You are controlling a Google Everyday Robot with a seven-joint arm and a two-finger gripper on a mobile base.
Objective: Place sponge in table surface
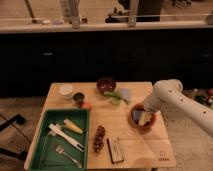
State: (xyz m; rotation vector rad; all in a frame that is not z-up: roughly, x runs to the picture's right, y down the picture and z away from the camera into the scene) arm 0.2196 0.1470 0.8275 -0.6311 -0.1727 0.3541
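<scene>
Wooden slatted worktop (150, 150) is carrying an orange bowl (142, 128). Inside that bowl the blue sponge (136, 114) is lying, the end effector (144, 118) dipping in just beside it; whether it is gripping, I cannot tell.

gripper (142, 116) at bowl (145, 129) (blurred), arm (176, 98) cropped

Dim warm light; background dark; claw (140, 116) in shadow at orange bowl (144, 129).

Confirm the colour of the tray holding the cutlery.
Green tray, clearest in the camera view. The gripper is at the orange bowl.
</scene>
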